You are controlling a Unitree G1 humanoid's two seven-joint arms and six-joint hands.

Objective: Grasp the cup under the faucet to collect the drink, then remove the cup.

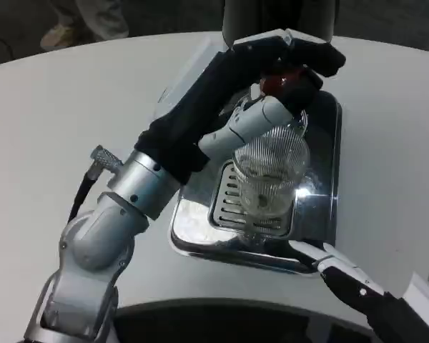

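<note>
1. The left hand (272, 86) is reaching over the ribbed clear cup (270, 175), fingers hiding the faucet; grip unclear.
2. The cup is standing on the drip tray (322, 214) grille.
3. The right hand (350, 282), cut off, is hovering with fingers apart.

Clear ribbed cup (270, 174) upright on drip grate (232, 204)

Likely a lab or demo room: a round white counter (50, 121) carries a shiny steel drip tray with slotted grate (322, 221); beyond the counter, a bystander's shoe (57, 34) on dark floor
</note>
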